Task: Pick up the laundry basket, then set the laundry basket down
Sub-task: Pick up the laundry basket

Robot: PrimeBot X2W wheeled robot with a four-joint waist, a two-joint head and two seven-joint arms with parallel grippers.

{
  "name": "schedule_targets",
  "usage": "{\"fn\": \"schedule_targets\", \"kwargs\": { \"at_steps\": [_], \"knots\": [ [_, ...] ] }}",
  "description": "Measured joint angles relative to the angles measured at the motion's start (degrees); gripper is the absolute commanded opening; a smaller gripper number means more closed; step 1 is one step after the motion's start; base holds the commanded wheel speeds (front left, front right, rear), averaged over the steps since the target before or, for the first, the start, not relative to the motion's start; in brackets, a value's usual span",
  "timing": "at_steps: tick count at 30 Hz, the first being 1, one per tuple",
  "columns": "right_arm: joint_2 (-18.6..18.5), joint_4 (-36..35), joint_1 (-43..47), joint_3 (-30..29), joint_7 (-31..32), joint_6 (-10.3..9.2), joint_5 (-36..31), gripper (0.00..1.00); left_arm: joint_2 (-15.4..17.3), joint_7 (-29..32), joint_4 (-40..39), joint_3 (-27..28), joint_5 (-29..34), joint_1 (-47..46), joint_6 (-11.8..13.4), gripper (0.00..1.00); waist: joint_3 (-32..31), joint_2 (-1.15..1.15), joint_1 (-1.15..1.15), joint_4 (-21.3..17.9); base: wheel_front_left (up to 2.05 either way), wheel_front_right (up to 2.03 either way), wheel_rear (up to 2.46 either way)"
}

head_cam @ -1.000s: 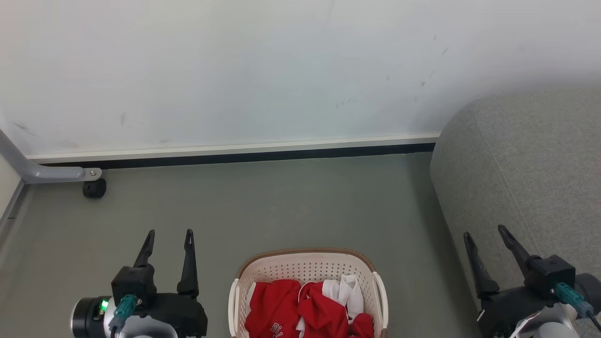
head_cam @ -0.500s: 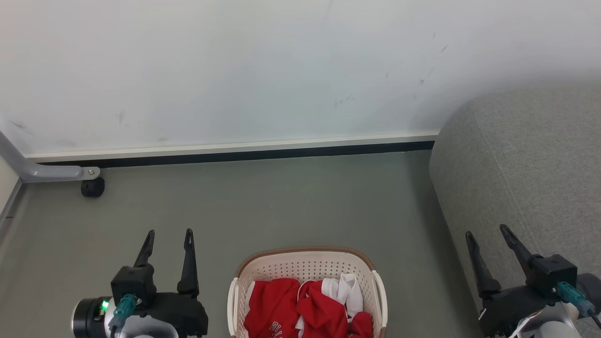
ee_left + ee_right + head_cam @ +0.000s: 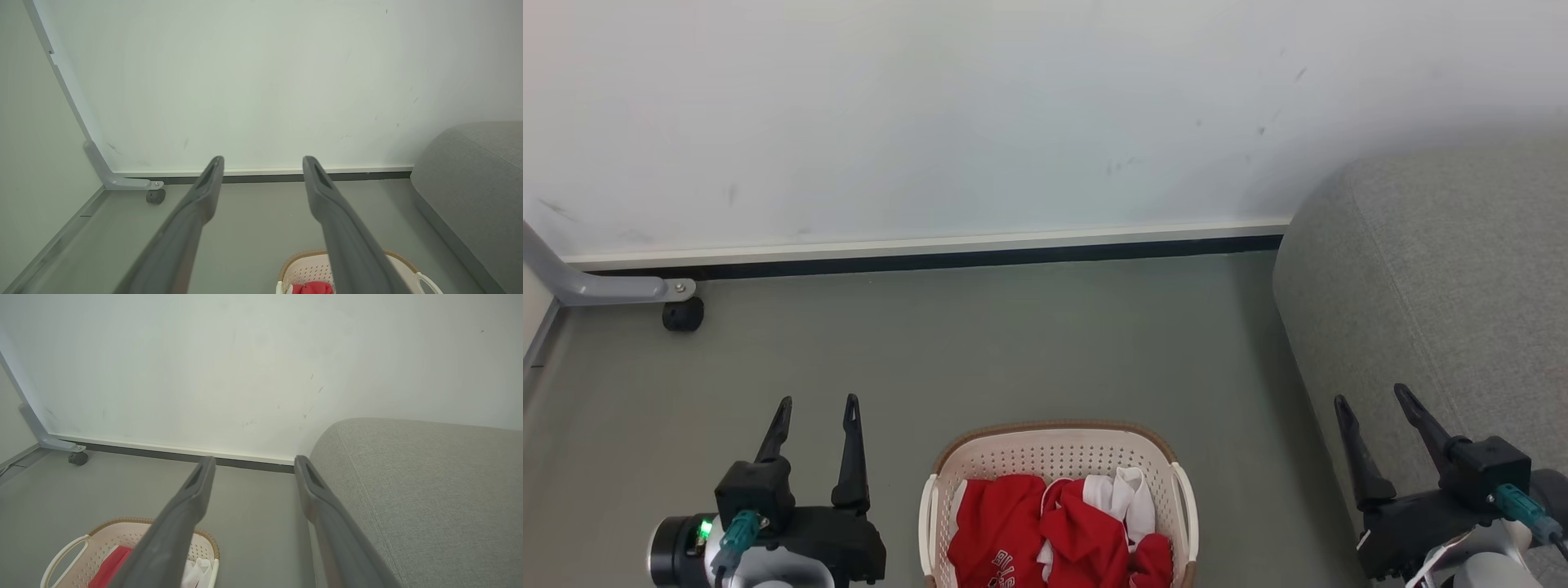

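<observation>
The laundry basket (image 3: 1054, 459) is sitting on the grey floor (image 3: 1013, 343) at the bottom centre of the head view, its near end running off the lower edge. It is showing a cream-white plastic wall dotted with small round holes and a rounded-rectangular outline. A brown woven-look rim (image 3: 1054, 425) is curving round the far end, and a smooth white loop handle (image 3: 925, 523) is running along each side. Inside, crumpled red garments (image 3: 1013, 531) are filling most of it, one carrying white lettering, with a white cloth (image 3: 1131, 498) bunching up toward the right.

The left pincer (image 3: 818, 400) is hovering at lower left, its two long dark fingers standing apart and gripping nothing, beside the basket without touching it. The right pincer (image 3: 1370, 394) is hovering at lower right, fingers likewise spread and empty, showing against the rounded arm of a grey woven-fabric sofa (image 3: 1437, 286).

Across the top, a pale, lightly scuffed wall (image 3: 1013, 106) is meeting the floor along a white and dark skirting strip (image 3: 980, 255). At the left edge, a grey metal leg (image 3: 605, 287) is ending in a small black caster (image 3: 682, 314).
</observation>
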Motion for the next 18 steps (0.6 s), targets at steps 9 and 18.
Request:
{"fn": "schedule_targets", "kwargs": {
  "at_steps": [9, 18],
  "knots": [
    [0.48, -0.94, -2.01, -0.22, 0.0, 0.35, 0.07, 1.0, -0.52, 0.3, -1.31, -0.03, 0.99, -0.96, 0.0, 1.0, 3.84, 0.0, 0.0, 0.09, 0.0, 0.0, 0.0],
    [1.18, 1.05, -7.85, -0.48, -0.01, 1.35, 0.57, 1.0, -0.81, 2.67, 0.92, -0.58, 1.05, -6.93, -0.01, 1.0, 10.28, 0.0, 0.01, -0.16, 0.0, 0.0, 0.0]
  ]
}}
